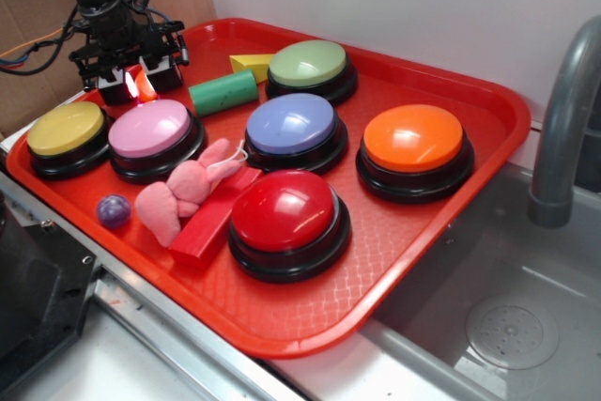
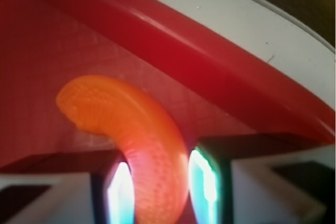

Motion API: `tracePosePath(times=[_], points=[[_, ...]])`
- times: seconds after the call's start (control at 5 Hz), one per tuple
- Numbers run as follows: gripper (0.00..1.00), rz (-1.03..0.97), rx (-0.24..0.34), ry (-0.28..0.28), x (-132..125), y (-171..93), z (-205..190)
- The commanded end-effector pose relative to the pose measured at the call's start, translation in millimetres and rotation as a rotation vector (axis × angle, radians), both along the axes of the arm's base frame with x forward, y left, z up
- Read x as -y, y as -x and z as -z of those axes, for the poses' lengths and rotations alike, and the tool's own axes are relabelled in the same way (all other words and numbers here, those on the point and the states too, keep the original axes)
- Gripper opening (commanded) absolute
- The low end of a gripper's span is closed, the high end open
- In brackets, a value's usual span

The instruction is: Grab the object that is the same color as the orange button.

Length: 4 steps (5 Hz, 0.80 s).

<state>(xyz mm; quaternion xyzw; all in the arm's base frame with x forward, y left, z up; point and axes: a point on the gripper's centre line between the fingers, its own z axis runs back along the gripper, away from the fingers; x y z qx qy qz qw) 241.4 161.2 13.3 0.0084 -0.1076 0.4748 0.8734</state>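
Observation:
The object, a small orange crescent [image 1: 143, 84], sits at the back left of the red tray [image 1: 451, 223], just behind the pink button [image 1: 148, 127]. My gripper [image 1: 134, 80] comes down over it. In the wrist view the crescent [image 2: 136, 129] curves down between my two pads [image 2: 122, 192], and both pads press against its sides, so the gripper [image 2: 160, 187] is shut on it. I cannot tell whether it still touches the tray floor. The orange button [image 1: 413, 138], a big glossy dome on a black base, stands at the tray's right side, far from the gripper.
Also on the tray are yellow [image 1: 66, 127], blue [image 1: 291, 124], green [image 1: 308, 63] and red [image 1: 282, 211] buttons, a green cylinder [image 1: 223, 93], a yellow wedge [image 1: 250, 65], a pink plush [image 1: 183, 196], a red block [image 1: 211, 223] and a purple ball [image 1: 114, 210]. The tray rim [image 2: 210, 61] is close behind. A faucet [image 1: 563, 129] stands right.

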Motion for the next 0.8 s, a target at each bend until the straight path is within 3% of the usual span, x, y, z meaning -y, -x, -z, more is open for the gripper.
tracePosePath(times=[0.0, 0.2, 0.6], points=[[0.00, 0.018, 0.019, -0.030, -3.1, -1.8, -12.7], [0.00, 0.056, -0.001, -0.089, 1.0, -2.7, -47.6], [0.00, 0.270, 0.041, -0.103, 33.7, 5.6, -121.5]])
